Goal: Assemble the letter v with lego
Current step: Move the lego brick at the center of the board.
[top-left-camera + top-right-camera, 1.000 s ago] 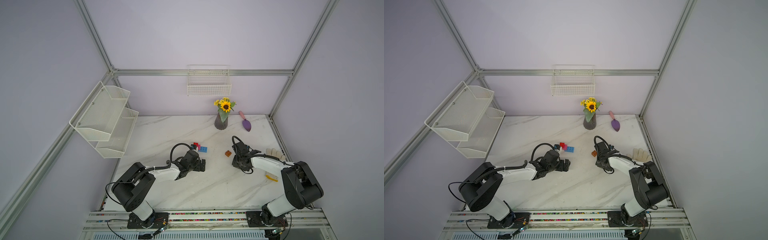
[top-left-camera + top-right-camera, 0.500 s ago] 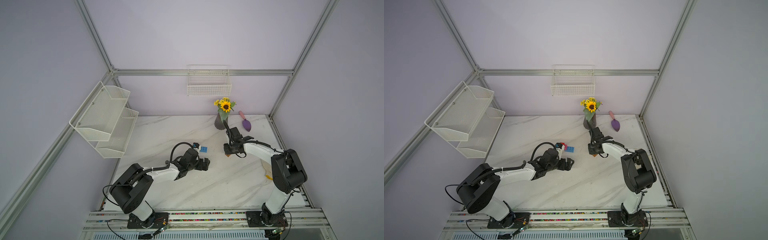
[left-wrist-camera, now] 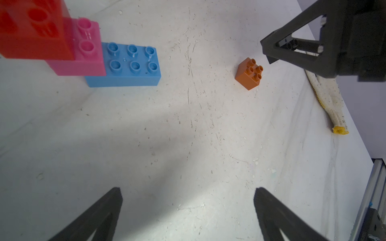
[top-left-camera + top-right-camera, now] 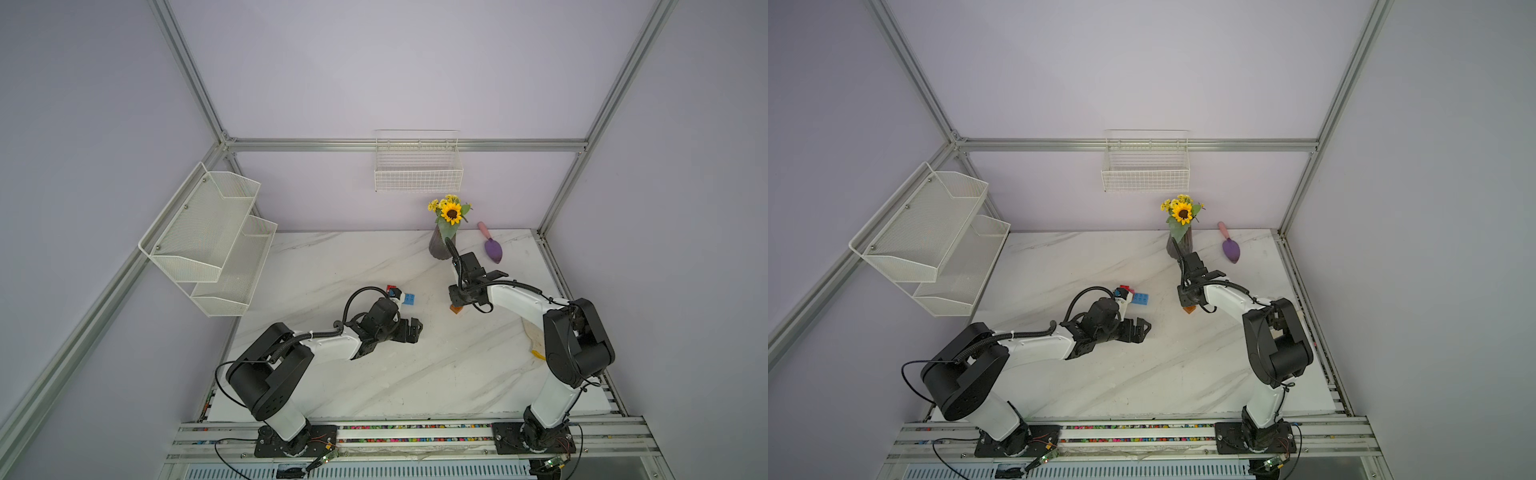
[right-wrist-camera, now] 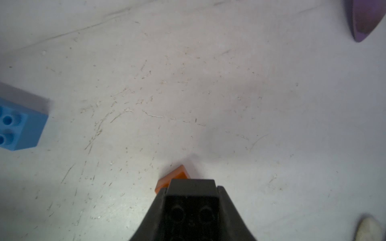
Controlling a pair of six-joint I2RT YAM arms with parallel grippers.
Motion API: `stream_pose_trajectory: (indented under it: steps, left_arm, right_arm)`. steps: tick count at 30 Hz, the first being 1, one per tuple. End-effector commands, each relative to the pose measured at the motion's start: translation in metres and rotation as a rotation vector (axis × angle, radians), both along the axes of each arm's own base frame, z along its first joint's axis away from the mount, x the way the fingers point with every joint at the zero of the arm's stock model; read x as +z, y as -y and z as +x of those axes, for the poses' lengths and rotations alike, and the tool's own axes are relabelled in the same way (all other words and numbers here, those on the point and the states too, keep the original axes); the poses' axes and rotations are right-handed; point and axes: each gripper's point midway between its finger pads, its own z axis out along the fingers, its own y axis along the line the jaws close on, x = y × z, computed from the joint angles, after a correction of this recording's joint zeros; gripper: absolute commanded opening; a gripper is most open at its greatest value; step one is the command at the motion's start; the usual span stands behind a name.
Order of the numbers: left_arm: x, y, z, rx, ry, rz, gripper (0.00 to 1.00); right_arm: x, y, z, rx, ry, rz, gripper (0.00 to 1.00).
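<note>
Left jaws: spread wide with nothing between them. My left gripper (image 3: 188, 194) hangs low over the bare table (image 3: 188, 129).
Right jaws: clenched on the black brick (image 5: 192, 206), which my right gripper (image 5: 191, 188) pinches by its sides.
Black brick, place: over the orange-brown brick (image 5: 172, 180), hiding part of it in my right wrist view. I cannot tell how high above it.
Orange-brown brick, seen from my left wrist: the orange-brown brick (image 3: 248, 74) sits alone on the table with all four studs bare, and one of my right fingers (image 3: 296, 48) has its tip just beside it.
Letter v so far: one arm only. The blue brick (image 3: 129, 64) lies flat on the table, the pink brick (image 3: 83, 50) sits on one end of it, and the red brick (image 3: 33, 31) sits on the pink, stepped outward.
Blue brick, free end: six studs bare, on the side toward the orange-brown brick, with open table between the two.
In both top views: the blue brick (image 4: 409, 298) shows just past my left wrist, and the orange-brown brick (image 4: 1189, 309) peeks out under my right gripper (image 4: 1187, 300).
Back of the table: a vase of sunflowers (image 4: 442, 245) and a purple trowel (image 4: 493, 250), well apart from the bricks.
Right edge: a whitish glove (image 3: 325, 100) lies along it.
</note>
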Motion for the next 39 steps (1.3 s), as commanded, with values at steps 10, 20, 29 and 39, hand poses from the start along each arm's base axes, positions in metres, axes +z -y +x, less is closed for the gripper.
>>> stream_pose_trajectory:
  steps: [10, 20, 29, 39]
  left_arm:
    - [0.02, 0.005, 0.006, 0.008, 0.041, -0.033, 1.0]
    - [0.023, -0.006, 0.005, 0.041, 0.06, -0.006, 1.0]
    - [0.021, -0.014, 0.005, 0.071, 0.063, 0.004, 1.0]
    - [0.015, -0.025, 0.002, 0.113, 0.066, 0.016, 1.0]
  right_arm:
    - [-0.04, 0.041, 0.01, -0.135, -0.081, -0.156, 0.11]
    - [-0.052, 0.018, 0.002, -0.051, -0.123, -0.037, 0.11]
    - [-0.054, -0.009, -0.016, 0.031, -0.154, 0.098, 0.11]
    - [-0.043, -0.06, -0.033, 0.21, -0.162, 0.23, 0.11]
